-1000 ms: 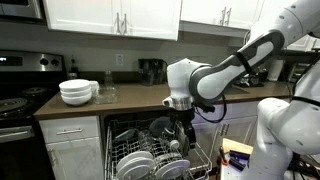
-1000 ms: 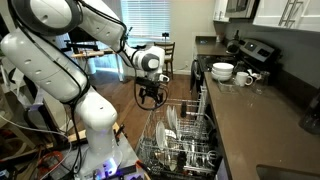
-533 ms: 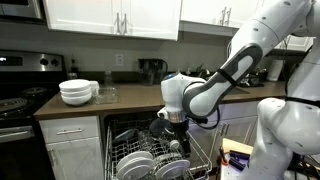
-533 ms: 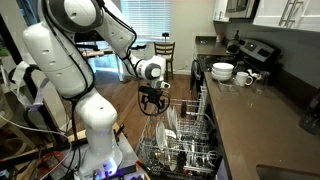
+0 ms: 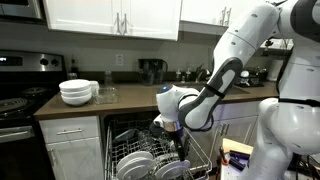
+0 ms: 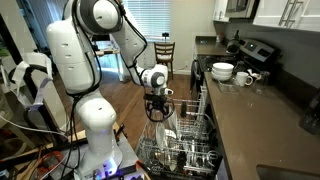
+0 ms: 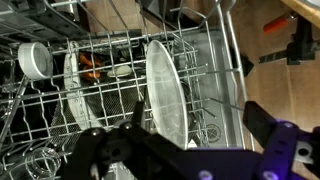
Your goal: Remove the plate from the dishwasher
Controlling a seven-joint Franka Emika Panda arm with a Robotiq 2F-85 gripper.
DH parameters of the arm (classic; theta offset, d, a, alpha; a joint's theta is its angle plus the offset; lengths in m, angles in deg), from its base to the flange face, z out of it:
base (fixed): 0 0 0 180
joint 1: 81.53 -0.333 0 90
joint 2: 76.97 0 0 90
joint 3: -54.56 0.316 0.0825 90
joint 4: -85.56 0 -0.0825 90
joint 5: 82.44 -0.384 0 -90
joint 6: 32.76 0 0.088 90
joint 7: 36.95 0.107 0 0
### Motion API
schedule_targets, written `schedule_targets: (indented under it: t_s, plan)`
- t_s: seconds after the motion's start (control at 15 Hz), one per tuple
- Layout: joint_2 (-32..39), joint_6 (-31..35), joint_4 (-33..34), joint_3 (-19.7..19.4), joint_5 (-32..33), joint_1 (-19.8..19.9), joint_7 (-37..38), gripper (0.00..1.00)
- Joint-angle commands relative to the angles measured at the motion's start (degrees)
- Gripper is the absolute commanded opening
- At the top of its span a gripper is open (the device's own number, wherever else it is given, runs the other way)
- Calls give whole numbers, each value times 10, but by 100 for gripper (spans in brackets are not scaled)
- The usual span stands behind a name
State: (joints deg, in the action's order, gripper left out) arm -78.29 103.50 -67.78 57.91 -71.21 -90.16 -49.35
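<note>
1. Jaws are seen spread wide in the wrist view, with nothing held. The gripper [image 7: 195, 128] is set low over the wire rack [image 7: 100, 65] of the dishwasher [image 7: 225, 60].
2. Wrist view: the plate [image 7: 165, 85] is stood on edge in the prongs, thin rim toward the camera and long axis running up the picture away from the gripper. It is placed between the two fingers [image 7: 110, 145], nearer the one at picture-left. The lower rim is hidden by the gripper body, so contact cannot be told.
3. Exterior view: the gripper [image 5: 170, 127] is pointed down, just above the pulled-out rack [image 5: 150, 165] in front of the dark dishwasher cavity [image 5: 125, 128]. White plates [image 5: 138, 160] are racked just below it; the target cannot be picked out here, and the jaw gap is not readable.
4. Exterior view: the gripper [image 6: 158, 108] is held just over the rack [image 6: 185, 150], and the upright plate [image 6: 170, 124] is seen just beneath it. Stacked bowls [image 6: 222, 71] on the counter are well apart.
5. Judgement: the reach-and-straddle step is nearly done. The plate lies straight below the jaws, faces across the closing line, so a short descent and a pinch are called for. The glossy rim may slip, or a finger may catch the prongs.
</note>
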Motion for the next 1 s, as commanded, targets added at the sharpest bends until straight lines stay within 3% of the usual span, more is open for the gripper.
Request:
schedule_targets:
  t_s: [0.0,0.53,0.93]
  plan:
    - [50,20,28,5,34,17,31,100]
    - [64,11,47,6,29,19,35,100]
    - [107,70,44,7,96,11,65,100]
